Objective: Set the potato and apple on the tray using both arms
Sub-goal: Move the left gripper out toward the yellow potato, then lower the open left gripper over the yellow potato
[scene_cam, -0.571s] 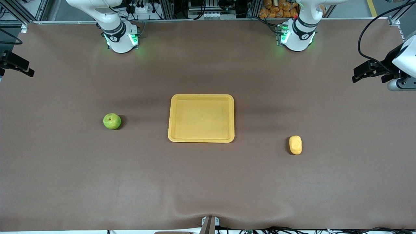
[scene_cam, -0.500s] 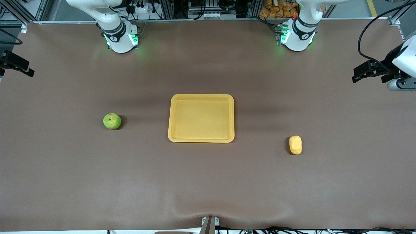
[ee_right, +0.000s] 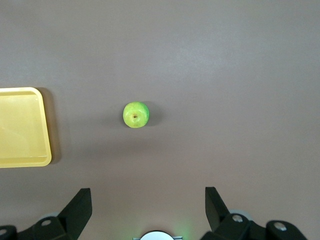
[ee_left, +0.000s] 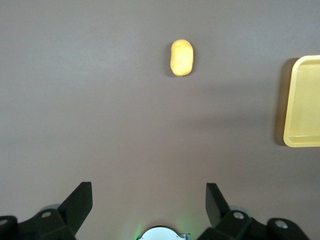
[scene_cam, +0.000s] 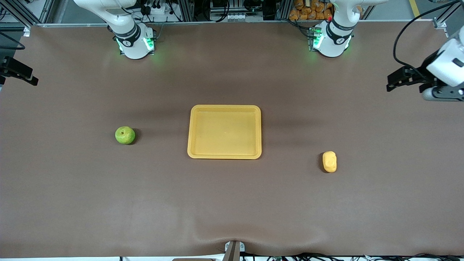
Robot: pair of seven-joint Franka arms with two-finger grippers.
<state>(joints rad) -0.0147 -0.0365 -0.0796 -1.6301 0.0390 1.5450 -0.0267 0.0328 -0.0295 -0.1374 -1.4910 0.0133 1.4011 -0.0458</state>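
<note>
Front view shows the tray lying flat near the middle of the brown surface, with nothing on it. The apple sits on the surface well apart from the tray, toward the right arm's end, stem dimple facing up. The potato lies on the surface toward the left arm's end, also well apart from the tray and a little nearer to the front camera than the apple. Both arm bases glow green along the top edge of the surface. The left claw hangs in the air over the surface at the left arm's end, well above and apart from the potato; in the left wrist view its two black fingers stand spread wide with nothing between them, released, and the potato and one edge of the tray show on the surface beneath. The right claw shows only as a dark piece at the edge of the front view, over the right arm's end of the surface; in the right wrist view its fingers are likewise spread wide and empty, with the apple and a corner of the tray on the surface beneath.
</note>
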